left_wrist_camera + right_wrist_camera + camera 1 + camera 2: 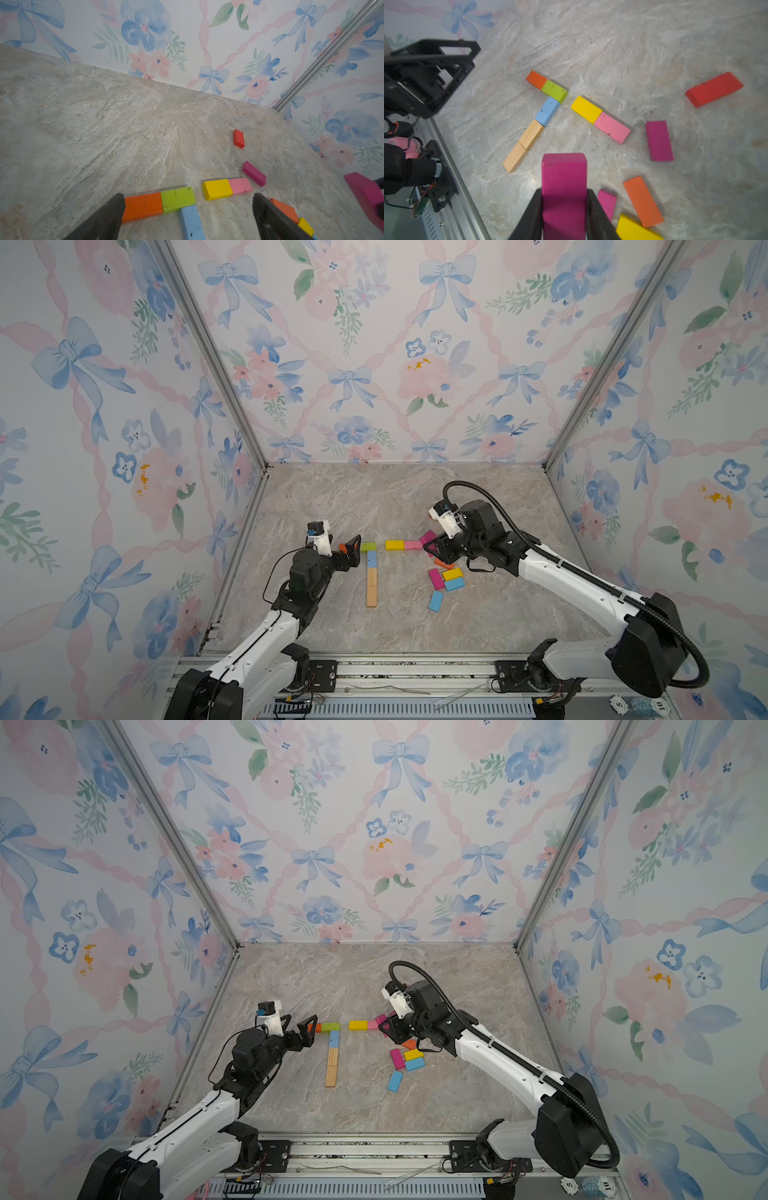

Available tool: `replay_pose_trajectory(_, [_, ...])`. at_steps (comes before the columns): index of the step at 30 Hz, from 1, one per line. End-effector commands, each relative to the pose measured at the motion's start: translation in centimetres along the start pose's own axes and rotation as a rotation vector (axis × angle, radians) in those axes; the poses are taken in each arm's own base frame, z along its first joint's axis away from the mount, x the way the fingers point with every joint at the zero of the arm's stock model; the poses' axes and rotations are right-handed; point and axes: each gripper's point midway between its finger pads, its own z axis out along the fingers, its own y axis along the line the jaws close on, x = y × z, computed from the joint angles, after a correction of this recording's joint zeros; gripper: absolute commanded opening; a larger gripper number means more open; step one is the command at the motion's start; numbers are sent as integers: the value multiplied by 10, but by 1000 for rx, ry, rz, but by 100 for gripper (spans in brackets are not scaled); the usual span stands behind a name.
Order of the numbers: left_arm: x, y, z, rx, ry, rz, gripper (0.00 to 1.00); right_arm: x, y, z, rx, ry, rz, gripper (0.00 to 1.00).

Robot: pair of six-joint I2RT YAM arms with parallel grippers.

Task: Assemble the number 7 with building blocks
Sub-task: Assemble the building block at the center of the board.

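On the marble table an orange block and a green block lie in a row. A blue block and two plain wood blocks run from the green one toward the front. After a gap to the right lie a yellow block and a pink block, end to end. My left gripper stands open just left of the row, by the orange block's end. My right gripper is shut on a magenta block, above the table right of the pink block.
Loose blocks lie under and in front of the right arm: magenta, red, orange, magenta, yellow and two blue. Patterned walls close three sides, and a metal rail runs along the front.
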Motion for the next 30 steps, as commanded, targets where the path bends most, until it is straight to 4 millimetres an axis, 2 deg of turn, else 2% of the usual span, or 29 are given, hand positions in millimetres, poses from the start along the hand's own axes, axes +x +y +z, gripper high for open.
replay_pose_trajectory(1, [-9,-3,1,12,-16,0,98,27,-11,19,93,38,133,31])
replay_pose_trajectory(5, [-9,-4,2,16,-15,0,98,47,-16,41,182,100,164,29])
replay_pose_trajectory(10, [-9,-4,2,15,-15,2,98,69,-25,70,276,210,287,28])
replay_pose_trajectory(13, [-9,-4,1,14,-17,0,98,78,-33,86,326,244,334,27])
replay_pose_trajectory(21, [-9,-3,1,12,-18,0,98,82,-60,103,453,271,449,28])
replay_pose_trajectory(30, [-9,-3,0,10,-20,-1,98,81,-62,119,446,286,472,29])
